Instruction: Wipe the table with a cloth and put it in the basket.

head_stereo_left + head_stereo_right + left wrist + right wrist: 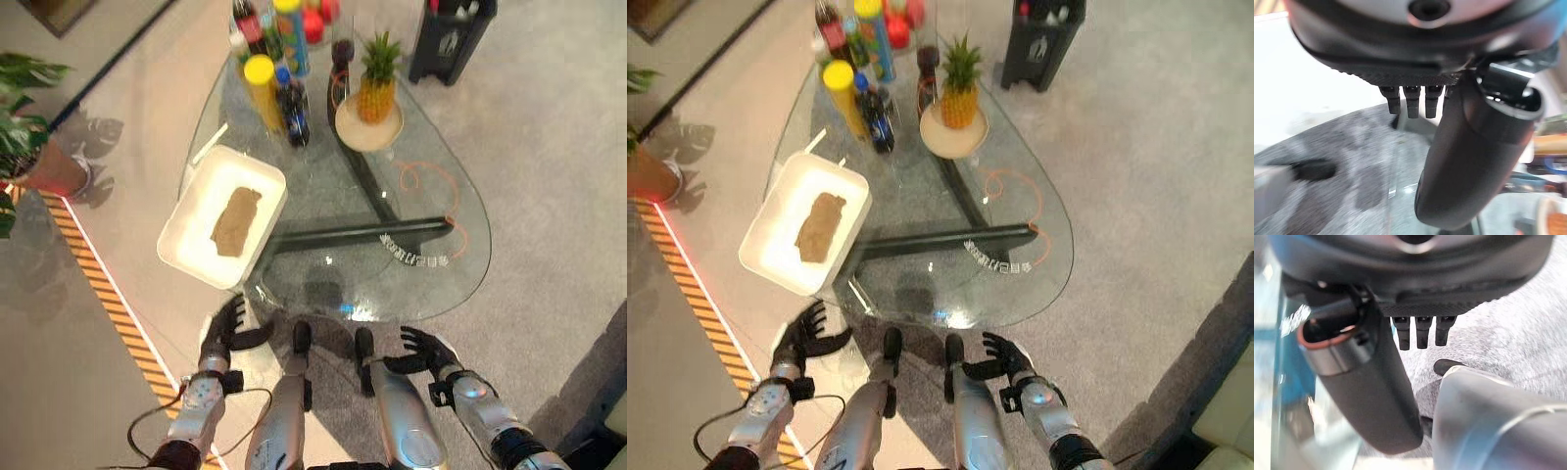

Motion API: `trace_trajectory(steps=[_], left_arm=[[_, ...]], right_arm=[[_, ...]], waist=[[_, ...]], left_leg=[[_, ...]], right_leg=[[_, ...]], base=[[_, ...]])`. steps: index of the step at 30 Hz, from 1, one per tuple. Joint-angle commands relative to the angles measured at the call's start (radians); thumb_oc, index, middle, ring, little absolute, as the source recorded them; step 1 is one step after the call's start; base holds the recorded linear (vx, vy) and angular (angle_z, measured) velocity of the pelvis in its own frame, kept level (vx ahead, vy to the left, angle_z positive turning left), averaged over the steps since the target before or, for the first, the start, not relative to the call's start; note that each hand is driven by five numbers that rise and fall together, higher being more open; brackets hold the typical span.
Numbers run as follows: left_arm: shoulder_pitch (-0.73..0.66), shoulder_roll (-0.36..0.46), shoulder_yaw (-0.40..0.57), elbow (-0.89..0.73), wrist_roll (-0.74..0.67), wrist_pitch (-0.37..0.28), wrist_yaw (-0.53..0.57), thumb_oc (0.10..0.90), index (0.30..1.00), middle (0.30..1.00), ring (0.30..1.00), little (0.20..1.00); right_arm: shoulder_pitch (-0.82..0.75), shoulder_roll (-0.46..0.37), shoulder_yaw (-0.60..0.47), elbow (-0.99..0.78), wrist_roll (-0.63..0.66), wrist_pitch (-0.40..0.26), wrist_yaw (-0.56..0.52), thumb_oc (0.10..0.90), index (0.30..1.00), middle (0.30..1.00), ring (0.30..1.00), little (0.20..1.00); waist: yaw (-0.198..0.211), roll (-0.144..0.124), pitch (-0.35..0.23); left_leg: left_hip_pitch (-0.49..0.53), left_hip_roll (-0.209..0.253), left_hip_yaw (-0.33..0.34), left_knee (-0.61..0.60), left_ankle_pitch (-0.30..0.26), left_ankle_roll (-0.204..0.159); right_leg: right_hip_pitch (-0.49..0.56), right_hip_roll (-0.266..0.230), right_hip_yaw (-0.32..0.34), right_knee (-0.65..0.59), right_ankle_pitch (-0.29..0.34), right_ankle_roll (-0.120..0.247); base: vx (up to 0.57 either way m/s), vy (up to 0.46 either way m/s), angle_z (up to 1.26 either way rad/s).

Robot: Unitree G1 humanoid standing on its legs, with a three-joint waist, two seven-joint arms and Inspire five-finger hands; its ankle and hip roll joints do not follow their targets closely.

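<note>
So the cloth (235,221) already lies inside the basket (184,235), which sits on the tabletop (421,245) edge; each robot hand, left (227,328) and right (423,351), hangs relaxed and empty near that edge (just stay clear of the basket)

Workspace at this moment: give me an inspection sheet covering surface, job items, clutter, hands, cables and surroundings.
Surface: glass table on a dark frame.
Job's things: brown cloth lies in the white basket at the table's left edge.
Clutter: bottles, a pineapple on a plate.
Hands: left hand and right hand open, holding nothing, near the table's near edge.
Cables: none on the table, just an orange printed line on its right side.
Surroundings: potted plant, black bin, striped floor tape.
</note>
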Motion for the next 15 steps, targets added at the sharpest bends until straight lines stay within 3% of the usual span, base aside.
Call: trace_trajectory(steps=[1,9,15], left_arm=[[0.005,-0.014,0.014,0.115,0.001,0.017,-0.063,0.8,0.9,0.9,0.9,0.9],[0.015,-0.074,0.029,0.408,0.064,0.037,-0.145,0.8,0.9,0.9,0.9,0.9],[0.009,-0.078,0.049,0.458,0.068,0.039,-0.151,0.8,0.9,0.9,0.9,0.9]], right_arm=[[0.042,0.046,-0.003,0.105,0.029,-0.071,0.032,0.8,0.9,0.9,0.9,0.9],[0.071,0.107,-0.044,0.381,0.045,-0.119,0.111,0.8,0.9,0.9,0.9,0.9],[0.07,0.12,-0.049,0.45,0.006,-0.1,0.14,0.8,0.9,0.9,0.9,0.9]], waist=[[0.004,-0.036,-0.124],[-0.001,-0.053,-0.236],[0.001,-0.057,-0.272]], left_leg=[[0.069,-0.06,0.053,0.019,-0.092,0.031],[0.19,-0.042,0.092,-0.029,-0.121,0.041],[0.235,-0.041,0.111,-0.054,-0.132,0.048]], right_leg=[[0.139,0.003,0.041,-0.152,0.047,0.053],[0.265,-0.007,0.004,-0.236,0.056,0.064],[0.307,-0.008,-0.014,-0.265,0.056,0.067]], base=[[0.1,-0.085,-0.02],[0.11,-0.069,-0.07],[0.07,-0.039,-0.16]])
